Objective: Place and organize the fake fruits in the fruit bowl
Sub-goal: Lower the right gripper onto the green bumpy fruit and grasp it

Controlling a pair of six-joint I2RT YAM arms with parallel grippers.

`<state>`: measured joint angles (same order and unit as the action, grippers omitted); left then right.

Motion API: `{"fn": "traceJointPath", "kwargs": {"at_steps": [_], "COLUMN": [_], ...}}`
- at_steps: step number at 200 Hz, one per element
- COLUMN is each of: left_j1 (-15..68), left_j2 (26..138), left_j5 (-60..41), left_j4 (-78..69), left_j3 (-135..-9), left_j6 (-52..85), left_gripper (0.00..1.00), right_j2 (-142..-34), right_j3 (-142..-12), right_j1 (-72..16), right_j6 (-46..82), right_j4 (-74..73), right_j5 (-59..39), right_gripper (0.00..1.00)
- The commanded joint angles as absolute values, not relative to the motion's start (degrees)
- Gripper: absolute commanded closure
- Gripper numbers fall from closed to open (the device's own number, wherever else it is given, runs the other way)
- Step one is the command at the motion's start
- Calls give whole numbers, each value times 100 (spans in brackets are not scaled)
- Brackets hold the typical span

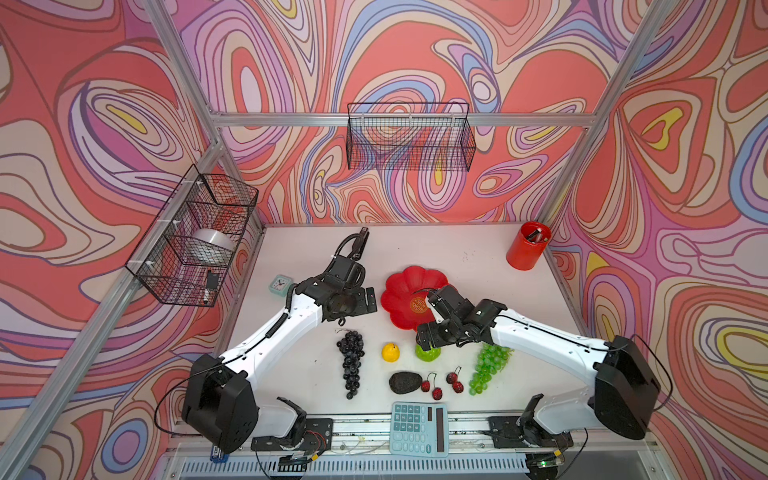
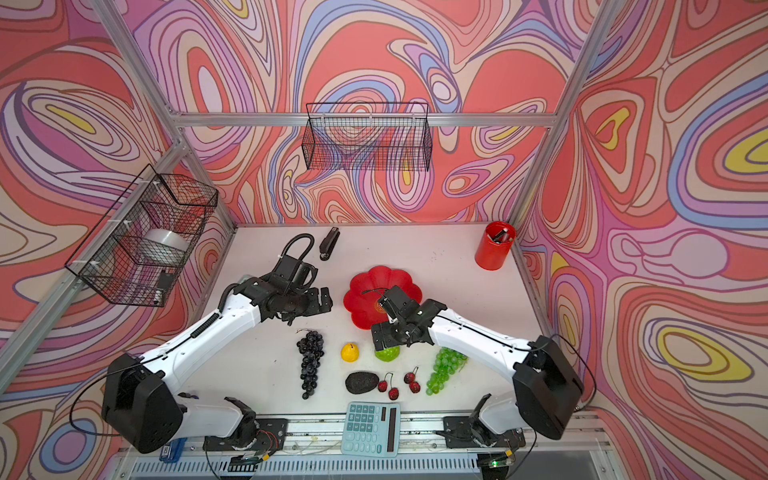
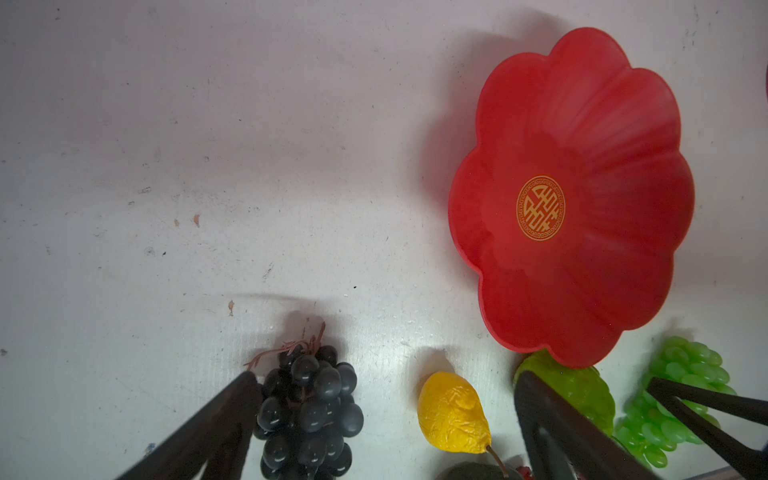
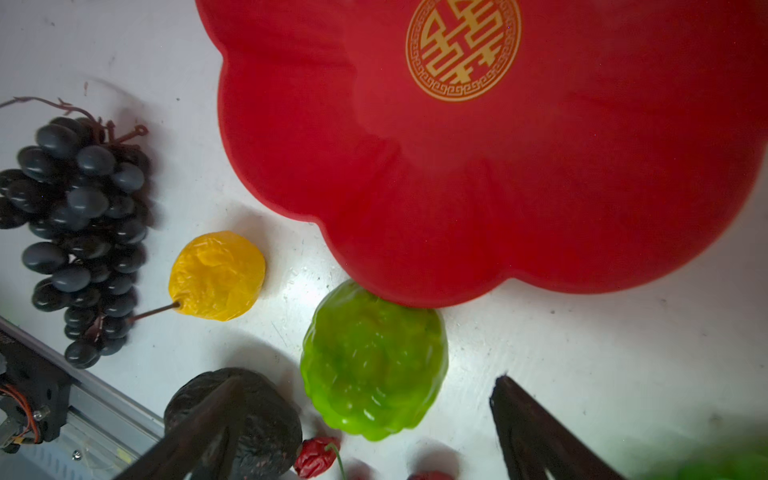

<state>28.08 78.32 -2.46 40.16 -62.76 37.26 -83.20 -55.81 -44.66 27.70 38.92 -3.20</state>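
Red glossy fruit bowl (image 1: 405,282), scalloped rim, flat on the white table (image 1: 478,266) near mid-table. Gold round emblem (image 3: 540,208) at its centre: stylised character inside a key-pattern ring, not readable as words.

All fruit out on the table. From the bowl, in both top views:
- dark grape bunch (image 1: 351,365) at 7 o'clock, well apart
- yellow fruit (image 1: 390,352) between 6 and 7 o'clock, stemmed
- bumpy green ball (image 4: 374,361) at 6 o'clock, just beside the rim; touching or not, can't tell
- green grape bunch (image 1: 488,368) between 4 and 5 o'clock, partly under the right arm (image 1: 540,336)
- dark avocado (image 1: 404,382) further out at 6 o'clock, red berries (image 1: 432,388) just beside it at its 3 o'clock

Left gripper (image 3: 386,376) spread wide, holding nothing, at the bowl's 9 o'clock. Right gripper (image 4: 365,380) spread wide too, nothing held, hovering over the bumpy green ball.

Teal calculator (image 1: 419,428) at 6 o'clock on the front edge, key labels too small to read. Red cup (image 1: 525,249) at 2 o'clock, small clock (image 1: 280,284) at 9 o'clock, black stapler (image 2: 329,243) at 11 o'clock.
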Motion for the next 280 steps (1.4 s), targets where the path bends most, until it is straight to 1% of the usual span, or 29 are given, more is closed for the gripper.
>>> {"fn": "traceJointPath", "kwargs": {"at_steps": [1,40,123,138,169,184,202,230,257,280], "left_j1": [2802,2795,2796,2795,2794,2794,2786,2789,2766,2749], "left_j2": [7620,7419,7462,7462,7453,7470,7510,7531,7532,7541], "left_j5": [-289,-174,-167,-118,-14,-1,66,149,169,216], "left_j4": [3917,3977,4043,4090,4140,4140,4196,4239,4147,4091], "left_j3": [-6166,-6072,-6166,-6196,-6241,-6264,-6318,-6382,-6422,-6462], "left_j6": [3892,3885,3828,3767,3701,3676,3647,3671,3725,3779], "left_gripper": [1,1,1,1,1,1,1,1,1,1], "right_j2": [-8634,-8831,-9450,-9491,-9545,-9500,-9328,-9058,-8633,-8342], "right_j3": [-5571,-5417,-5365,-5329,-5284,-5213,-5113,-5058,-5057,-5398], "right_j1": [-4486,-4482,-4482,-4482,-4482,-4482,-4481,-4482,-4482,-4360], "right_j6": [2691,2660,2661,2715,2690,2668,2668,2601,2516,2479], "right_j4": [3599,3506,3170,3072,3079,3114,3175,3462,3824,4208], "right_j5": [-473,-464,-461,-421,-378,-392,-363,-479,-587,-747], "right_gripper": [5,4,4,5,12,20,28,38,42,45]}}
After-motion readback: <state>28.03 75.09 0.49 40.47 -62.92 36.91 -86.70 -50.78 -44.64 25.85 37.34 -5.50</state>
